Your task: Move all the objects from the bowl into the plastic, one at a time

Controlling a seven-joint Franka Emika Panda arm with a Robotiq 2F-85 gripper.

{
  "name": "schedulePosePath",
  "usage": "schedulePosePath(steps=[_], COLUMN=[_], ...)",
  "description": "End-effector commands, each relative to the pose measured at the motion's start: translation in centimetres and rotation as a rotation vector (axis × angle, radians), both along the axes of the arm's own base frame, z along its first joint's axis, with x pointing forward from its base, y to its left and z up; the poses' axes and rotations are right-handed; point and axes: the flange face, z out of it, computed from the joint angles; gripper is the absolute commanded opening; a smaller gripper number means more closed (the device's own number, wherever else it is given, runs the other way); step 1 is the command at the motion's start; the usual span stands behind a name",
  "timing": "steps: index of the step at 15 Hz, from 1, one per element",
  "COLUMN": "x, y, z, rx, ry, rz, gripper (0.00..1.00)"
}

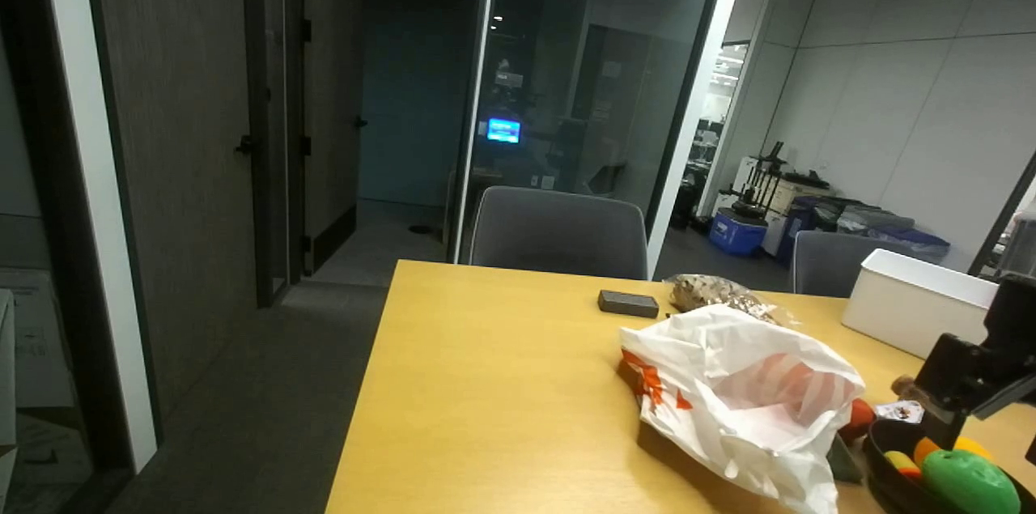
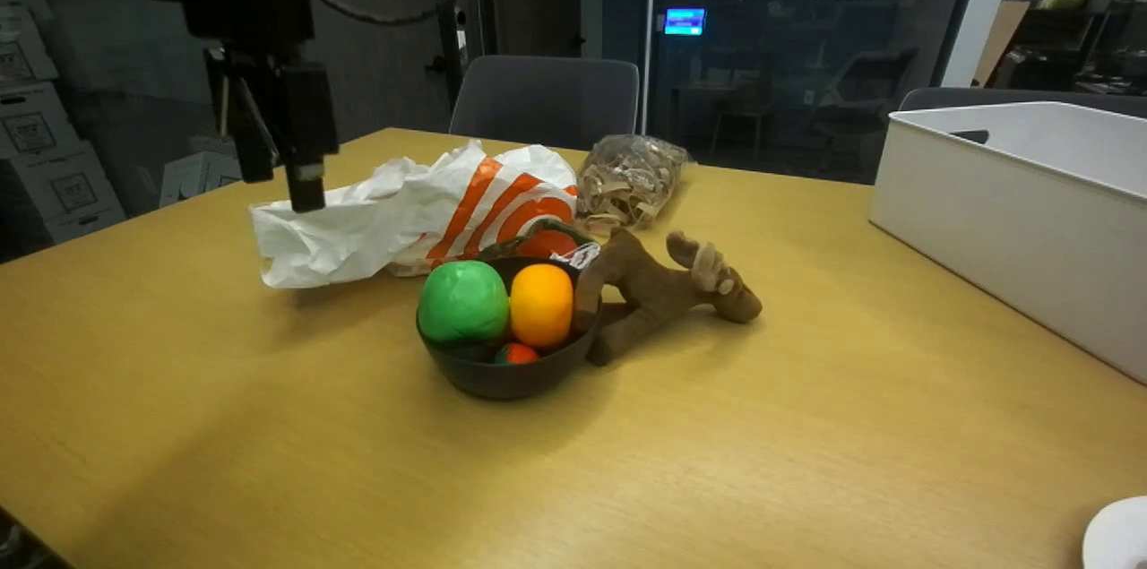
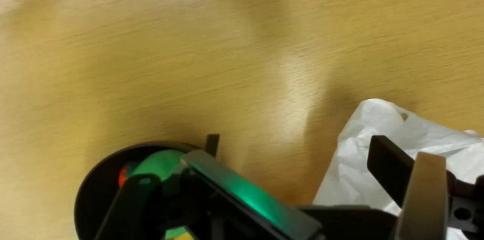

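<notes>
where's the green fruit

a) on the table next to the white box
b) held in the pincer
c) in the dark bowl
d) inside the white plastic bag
c, as both exterior views show the green fruit sitting in the dark bowl, with an orange fruit in there too.

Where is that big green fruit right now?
In an exterior view, the green fruit sits in the left part of the dark bowl, beside the orange fruit, with the white bag behind.
</notes>
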Motion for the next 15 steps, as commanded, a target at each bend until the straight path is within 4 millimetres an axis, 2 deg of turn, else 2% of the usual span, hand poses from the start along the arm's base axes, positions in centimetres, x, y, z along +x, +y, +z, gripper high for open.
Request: schedulePosePath(steps=[1,4,8,11,15], x=[1.9,3.1,3.9,3.6,4.4], y=[-3.0,-4.0,-4.6,-4.6,-4.3], z=[-2.7,-4.8,-6.7,-6.5,-7.1], rx=[0.0,-0.011,-0.135,-0.228,-0.279], ry=[0.03,0.018,0.011,0.006,-0.01], rz=[-0.1,-0.144,-0.222,-0.275,-0.314], gripper=[1.0,1.0,1.0,1.0,1.0])
